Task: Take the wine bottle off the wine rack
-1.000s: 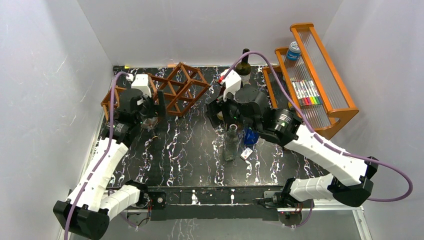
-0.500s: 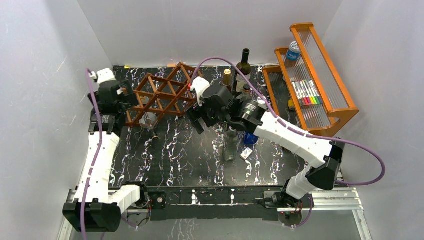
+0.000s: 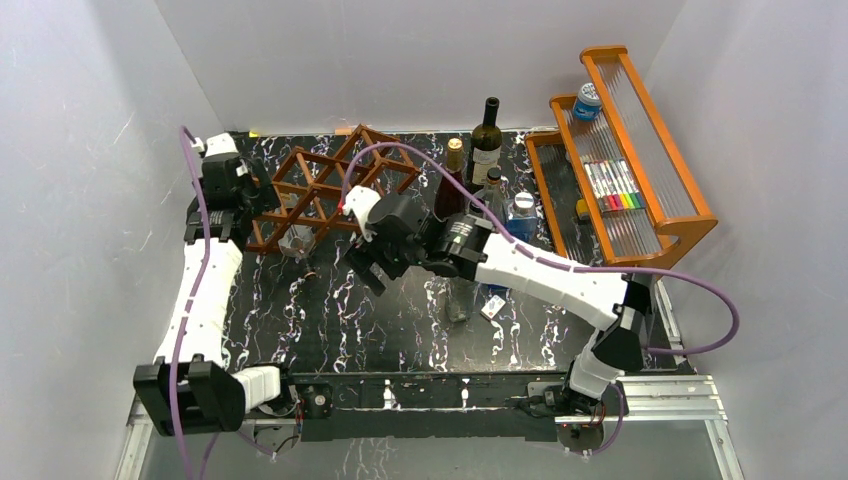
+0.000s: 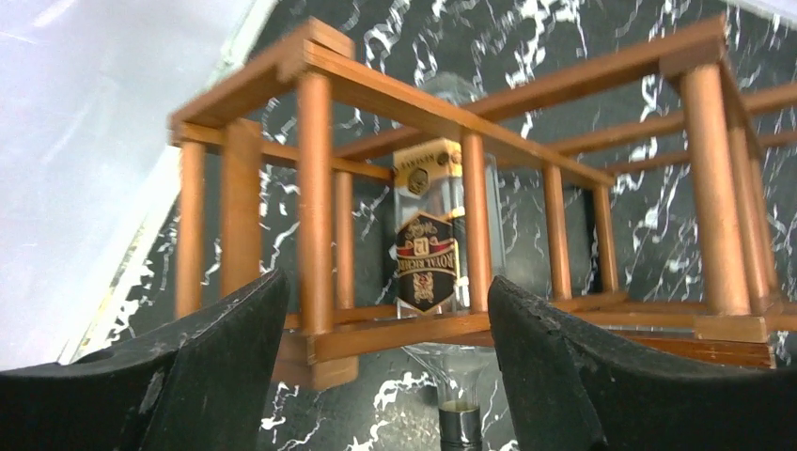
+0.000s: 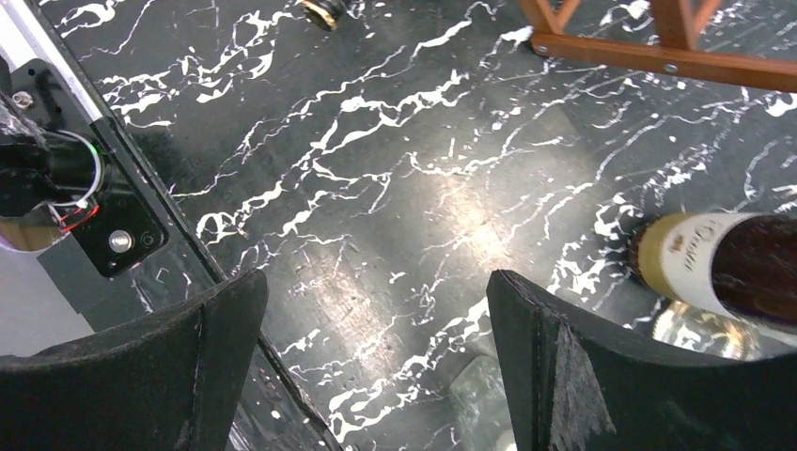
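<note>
Bottle (image 4: 428,254) lies in rack (image 4: 315,188), low cell, neck poking out | left fingers (image 4: 188,376) apart at rack end, likely to steady it | right fingers (image 5: 601,376) wide, empty, over desk (image 5: 376,188), likely for the neck

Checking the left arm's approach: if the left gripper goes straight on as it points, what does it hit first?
Likely the wine rack, its near bars, not the wine bottle lying behind them inside it; depth is unclear.
</note>
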Action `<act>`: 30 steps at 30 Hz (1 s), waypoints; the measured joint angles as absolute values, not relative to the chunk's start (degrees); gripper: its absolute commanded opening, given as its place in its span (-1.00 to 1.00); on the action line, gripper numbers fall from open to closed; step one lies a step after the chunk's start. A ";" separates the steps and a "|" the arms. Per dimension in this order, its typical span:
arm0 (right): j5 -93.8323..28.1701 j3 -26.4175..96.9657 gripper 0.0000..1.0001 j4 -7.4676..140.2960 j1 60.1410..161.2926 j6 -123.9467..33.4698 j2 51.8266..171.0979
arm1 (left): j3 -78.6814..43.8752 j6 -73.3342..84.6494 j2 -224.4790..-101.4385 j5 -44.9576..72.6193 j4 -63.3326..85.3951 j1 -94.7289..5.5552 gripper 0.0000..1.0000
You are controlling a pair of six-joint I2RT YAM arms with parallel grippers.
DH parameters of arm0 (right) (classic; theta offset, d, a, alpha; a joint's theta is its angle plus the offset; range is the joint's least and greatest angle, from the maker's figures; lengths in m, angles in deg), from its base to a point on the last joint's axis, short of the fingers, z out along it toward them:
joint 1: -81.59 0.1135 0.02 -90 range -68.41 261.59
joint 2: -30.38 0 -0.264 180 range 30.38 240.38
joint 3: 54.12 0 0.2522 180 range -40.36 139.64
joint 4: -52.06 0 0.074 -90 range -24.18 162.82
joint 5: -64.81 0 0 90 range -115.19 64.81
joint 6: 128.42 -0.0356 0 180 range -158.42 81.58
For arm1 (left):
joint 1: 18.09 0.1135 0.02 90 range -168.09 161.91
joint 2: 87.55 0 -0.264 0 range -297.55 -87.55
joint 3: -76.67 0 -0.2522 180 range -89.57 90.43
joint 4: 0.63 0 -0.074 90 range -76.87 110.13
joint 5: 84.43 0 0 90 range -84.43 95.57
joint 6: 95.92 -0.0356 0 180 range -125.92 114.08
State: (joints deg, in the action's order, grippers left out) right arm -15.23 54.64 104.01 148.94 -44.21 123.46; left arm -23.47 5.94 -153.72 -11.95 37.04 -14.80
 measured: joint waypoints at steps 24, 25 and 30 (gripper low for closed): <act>-10.08 60.35 0.91 93.48 150.71 -52.88 143.83 | -28.14 12.10 -150.88 14.26 41.60 -14.14 0.31; -10.05 60.35 0.89 92.89 150.38 -53.23 144.59 | -28.25 12.23 -150.88 14.83 41.76 -14.14 0.31; -9.64 60.37 0.78 89.92 148.33 -53.60 148.38 | -28.25 12.27 -150.88 16.01 42.06 -14.14 0.31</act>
State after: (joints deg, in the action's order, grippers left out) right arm -9.64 60.37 89.92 148.33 -53.60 148.38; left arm -28.25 12.27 -150.88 16.01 42.06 -14.14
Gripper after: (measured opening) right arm 0.921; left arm 0.654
